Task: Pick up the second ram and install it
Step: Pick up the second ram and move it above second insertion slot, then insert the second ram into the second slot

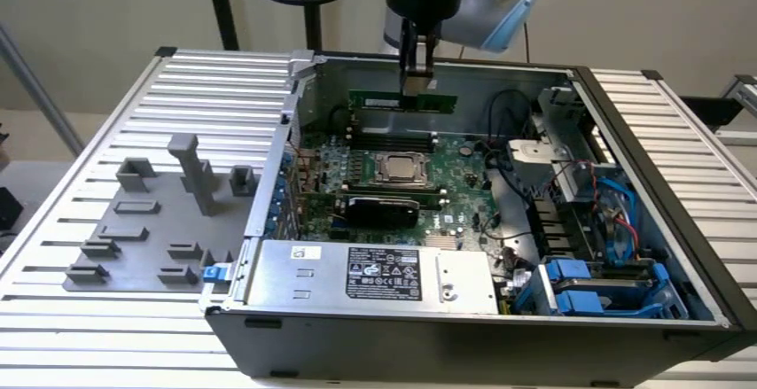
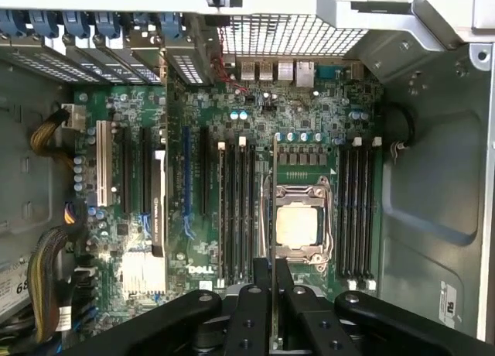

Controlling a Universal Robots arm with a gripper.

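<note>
Our black gripper (image 1: 417, 88) is clamped on the thin green ram stick (image 1: 378, 101) by the far wall of the grey metal case (image 1: 473, 349). We'd keep it square to the black slots (image 2: 240, 217).

1 PC case (image 1: 473, 345), 1 mobo (image 2: 232, 100), 1 CPU (image 2: 298, 224), 1 ram stick (image 1: 376, 101) (green).

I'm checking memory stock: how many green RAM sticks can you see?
1: the second ram, gripped by the pincer over the motherboard. Another stick, already installed, may be hidden among the slots; I cannot tell.
</note>
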